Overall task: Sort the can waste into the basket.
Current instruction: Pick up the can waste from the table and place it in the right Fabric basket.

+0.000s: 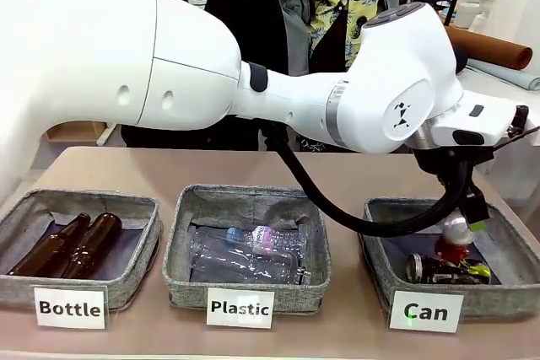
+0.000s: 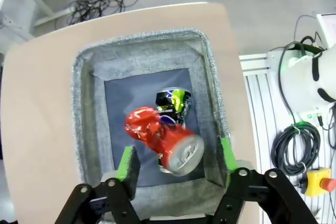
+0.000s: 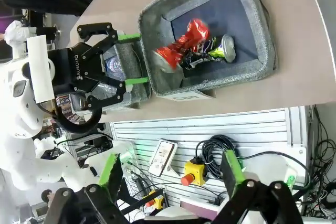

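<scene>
Left gripper: the left gripper [image 2: 176, 163] hung over the basket [image 2: 84, 129] with its jaws wide apart and nothing between them. The green pads [image 2: 126, 162] stood on each side of the red can, not touching it.

Right gripper: the right gripper [image 3: 170, 169] was away from the table, over the robot's metal stand. Its jaws were wide apart and it held nothing.

Red can: the red can [image 2: 164, 139] was inside the basket. It lay tipped on top of the dark can, with its round silver end facing up.

Dark can: the dark can [image 2: 172, 102] lay on the dark bottom of the basket, partly under the red can.

Basket: it was the grey cloth one with the "Can" label [image 1: 426, 311], at the robot's right end of the row.

Other baskets: the "Bottle" basket [image 1: 135, 280] held brown bottles [image 1: 72, 244]. The "Plastic" basket [image 1: 177, 271] held clear bottles [image 1: 249, 255].

How the cans would feel: both looked squashed, so I think they were very light and thin. The metal looked smooth and shiny, so it might slip. The bent sides could give more if squeezed hard.

Where to grab: I think the best place was across the middle of a can's body, on its flatter sides, not on the round end.

How far along: both cans looked to be in the right basket, so the job seemed done.

What might go wrong: the red can sat leaning and could roll off the dark one, but it would stay inside the basket.
</scene>
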{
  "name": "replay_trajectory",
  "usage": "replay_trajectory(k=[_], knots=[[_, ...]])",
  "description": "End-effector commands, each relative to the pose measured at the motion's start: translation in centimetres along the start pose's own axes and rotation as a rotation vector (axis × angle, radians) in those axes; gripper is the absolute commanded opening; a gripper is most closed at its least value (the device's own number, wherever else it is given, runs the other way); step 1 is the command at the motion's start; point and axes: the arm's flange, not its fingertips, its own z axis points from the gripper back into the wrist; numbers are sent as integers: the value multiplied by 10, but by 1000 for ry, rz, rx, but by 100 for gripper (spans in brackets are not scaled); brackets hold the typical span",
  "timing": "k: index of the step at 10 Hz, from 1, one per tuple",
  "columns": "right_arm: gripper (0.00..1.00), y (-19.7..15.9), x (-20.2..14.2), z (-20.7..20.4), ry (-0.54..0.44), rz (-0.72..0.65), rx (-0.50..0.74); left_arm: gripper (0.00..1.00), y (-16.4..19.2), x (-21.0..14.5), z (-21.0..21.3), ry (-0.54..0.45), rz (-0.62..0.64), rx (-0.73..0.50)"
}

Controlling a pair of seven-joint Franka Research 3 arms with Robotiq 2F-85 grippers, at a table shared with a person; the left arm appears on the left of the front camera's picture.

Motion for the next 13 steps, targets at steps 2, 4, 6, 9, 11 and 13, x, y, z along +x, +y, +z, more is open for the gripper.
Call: replay_trajectory(k=[2, 4, 6, 9, 11, 13], knots=[[100, -2, -1, 2, -4, 5, 9, 100, 3, -2, 3, -8, 25, 21], [100, -2, -1, 2, -4, 5, 9, 100, 14, -8, 18, 15, 80, 19], [100, 0, 0, 0, 0, 0, 0, 100, 32, -48, 67, 125, 188, -50], [100, 66, 72, -54, 87, 128, -55, 100, 22, -175, 180, 83, 309, -185], [100, 125, 111, -123, 176, 232, 1, 100, -9, -274, 239, -138, 470, -103], [100, 170, 127, -197, 201, 178, 182, 100, -47, -397, 274, -323, 789, -18]])
